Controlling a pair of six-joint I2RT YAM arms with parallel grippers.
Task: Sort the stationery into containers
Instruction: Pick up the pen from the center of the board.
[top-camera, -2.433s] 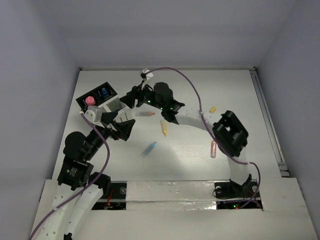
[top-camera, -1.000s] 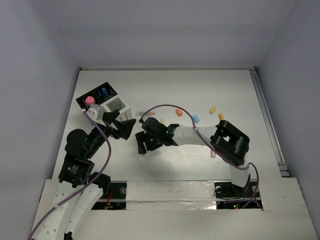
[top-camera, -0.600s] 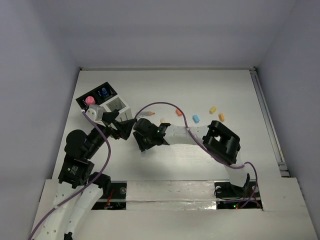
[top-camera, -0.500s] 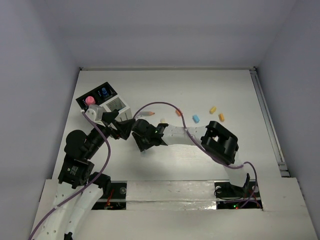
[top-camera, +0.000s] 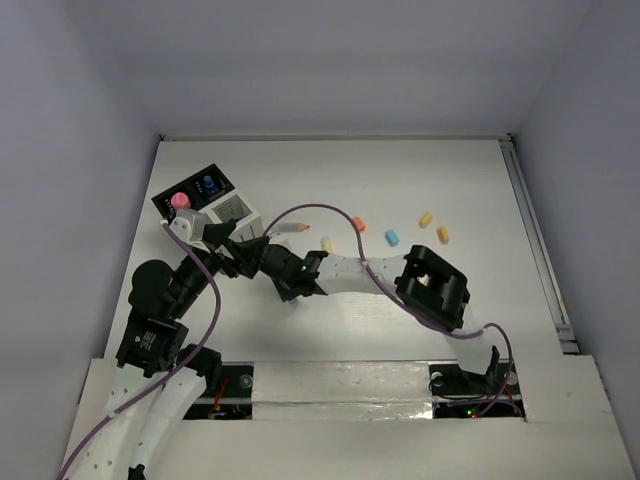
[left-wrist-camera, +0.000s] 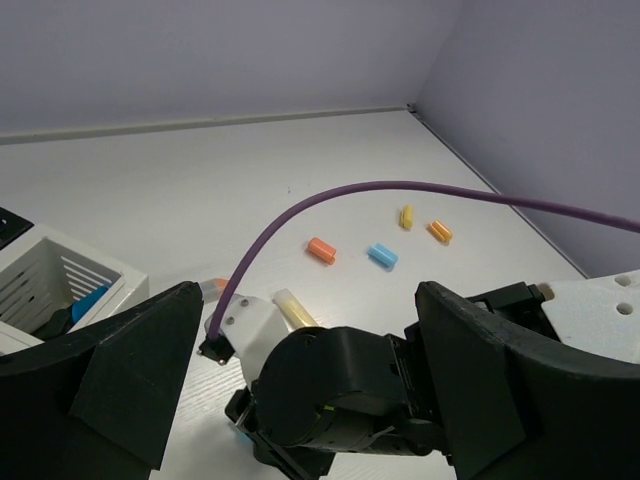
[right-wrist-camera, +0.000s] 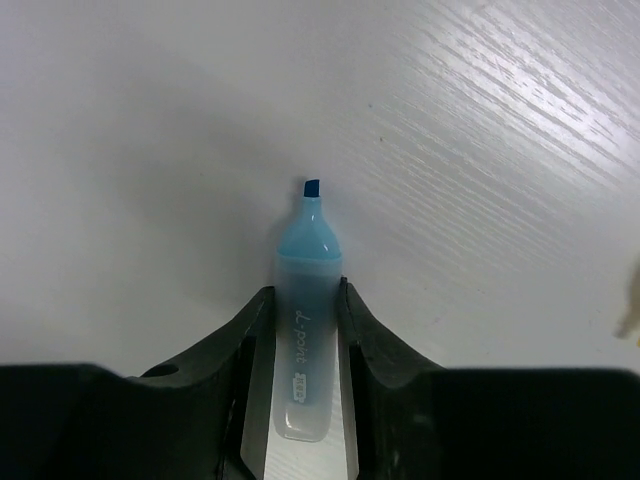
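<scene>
My top camera sits high at the 6 o'clock edge and faces 12, taking in the whole table (top-camera: 450, 180). My left wrist camera rides high, looking toward 2 o'clock. It shares the orange piece (left-wrist-camera: 321, 249) and white compartment (left-wrist-camera: 60, 285) with the top view. My right wrist camera hangs very near the tabletop, framing the light blue highlighter (right-wrist-camera: 305, 330).

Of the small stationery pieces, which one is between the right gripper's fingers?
The light blue translucent highlighter, tip uncapped, held by the right gripper; no other piece is gripped.
</scene>
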